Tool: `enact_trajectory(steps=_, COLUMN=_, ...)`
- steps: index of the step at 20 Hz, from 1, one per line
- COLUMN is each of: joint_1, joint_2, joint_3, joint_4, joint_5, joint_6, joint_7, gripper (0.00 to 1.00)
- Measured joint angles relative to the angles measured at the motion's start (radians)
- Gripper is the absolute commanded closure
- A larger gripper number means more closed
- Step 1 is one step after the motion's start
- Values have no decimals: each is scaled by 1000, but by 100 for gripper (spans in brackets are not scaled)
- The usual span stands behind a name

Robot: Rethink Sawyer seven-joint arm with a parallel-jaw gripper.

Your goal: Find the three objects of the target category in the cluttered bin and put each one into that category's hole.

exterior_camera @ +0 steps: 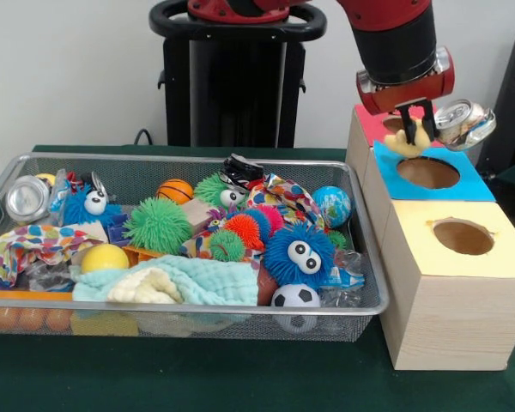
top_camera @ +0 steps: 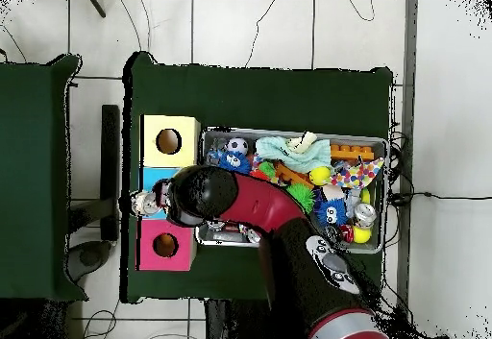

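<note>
My gripper (exterior_camera: pixel 418 129) hangs over the seam between the pink box (exterior_camera: pixel 371 125) and the blue box (exterior_camera: pixel 474 182), just above their tops. A crushed silver can (exterior_camera: pixel 465 123) sits tight against its outer side, at the blue box's far corner; whether it is held or resting there I cannot tell. A pale yellow lump (exterior_camera: pixel 409 142) shows under the gripper. From overhead the arm (top_camera: pixel 202 196) covers the gripper, and the can (top_camera: pixel 144 203) pokes out at the boxes' outer edge. Another can (exterior_camera: pixel 27 199) lies in the bin's corner (top_camera: pixel 364 215).
The wire bin (exterior_camera: pixel 197 157) holds spiky balls, small sports balls, cloths and a blue googly-eyed toy (exterior_camera: pixel 299 255). A yellow box (exterior_camera: pixel 498 262) with a round hole (exterior_camera: pixel 463 237) stands nearest the camera, beside the bin. Green cloth covers the table (exterior_camera: pixel 240 378).
</note>
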Motion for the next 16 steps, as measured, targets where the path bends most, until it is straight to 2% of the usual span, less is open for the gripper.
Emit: enact_trajectory(steps=16, joint_1=5, joint_2=16, joint_3=-41, joint_4=0, joint_5=3, joint_6=74, joint_7=0, gripper=100)
